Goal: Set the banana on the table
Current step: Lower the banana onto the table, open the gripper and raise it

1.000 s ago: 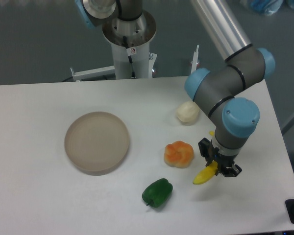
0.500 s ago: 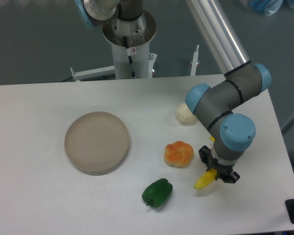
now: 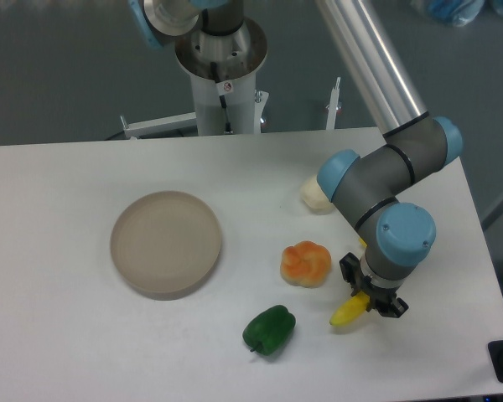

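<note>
The yellow banana point(image 3: 347, 314) sticks out to the lower left from between my gripper's fingers, at or just above the white table point(image 3: 67, 335). My gripper point(image 3: 370, 297) is shut on the banana, right of the orange fruit and right of the green pepper. The banana's middle is hidden behind the fingers and the wrist. I cannot tell whether its tip touches the tabletop.
A lumpy orange fruit point(image 3: 306, 263) lies left of the gripper. A green pepper point(image 3: 268, 330) lies at the front. A cream-white lump point(image 3: 314, 193) sits behind the arm's elbow. A round beige plate point(image 3: 166, 243) stands to the left. The table's right edge is close.
The gripper with the banana has sunk lower toward the tabletop and shifted slightly. The other objects have not moved.
</note>
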{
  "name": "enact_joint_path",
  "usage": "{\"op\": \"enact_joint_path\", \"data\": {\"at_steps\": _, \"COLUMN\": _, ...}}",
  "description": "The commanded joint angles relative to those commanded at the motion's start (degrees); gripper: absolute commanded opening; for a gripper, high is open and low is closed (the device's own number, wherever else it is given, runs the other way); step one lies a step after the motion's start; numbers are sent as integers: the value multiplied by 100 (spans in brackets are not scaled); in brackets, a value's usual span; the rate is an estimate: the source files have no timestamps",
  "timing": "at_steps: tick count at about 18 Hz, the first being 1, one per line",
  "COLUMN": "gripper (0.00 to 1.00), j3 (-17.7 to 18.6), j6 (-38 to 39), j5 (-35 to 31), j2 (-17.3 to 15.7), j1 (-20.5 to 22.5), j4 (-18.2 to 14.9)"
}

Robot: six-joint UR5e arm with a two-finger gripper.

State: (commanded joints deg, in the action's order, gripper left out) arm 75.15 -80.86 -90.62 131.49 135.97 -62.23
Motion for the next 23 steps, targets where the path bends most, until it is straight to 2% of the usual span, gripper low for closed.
{"op": "enact_joint_path", "data": {"at_steps": 4, "gripper": 100, "j3": -149, "j6": -18, "j5": -9, "j2": -105, "j1": 9, "j4": -123}}
{"op": "enact_joint_path", "data": {"at_steps": 5, "gripper": 100, "j3": -193, "j6": -18, "j5": -9, "j2": -140, "j1": 17, "j4": -254}}
{"op": "enact_joint_path", "data": {"at_steps": 6, "gripper": 100, "j3": -315, "j6": -26, "j5": -9, "j2": -193, "j1": 61, "j4": -594}}
{"op": "enact_joint_path", "data": {"at_steps": 9, "gripper": 100, "j3": -676, "j6": -79, "j5": -9, "j2": -264, "j1": 167, "j4": -1334}}
{"op": "enact_joint_path", "data": {"at_steps": 11, "gripper": 100, "j3": -852, "j6": -105, "j5": -9, "j2": -281, "j1": 176, "j4": -1537}}
{"op": "enact_joint_path", "data": {"at_steps": 16, "gripper": 100, "j3": -861, "j6": -105, "j5": 9, "j2": -580, "j1": 149, "j4": -1591}}
{"op": "enact_joint_path", "data": {"at_steps": 23, "gripper": 100, "j3": -853, "j6": -105, "j5": 35, "j2": -589, "j1": 132, "j4": -1477}}
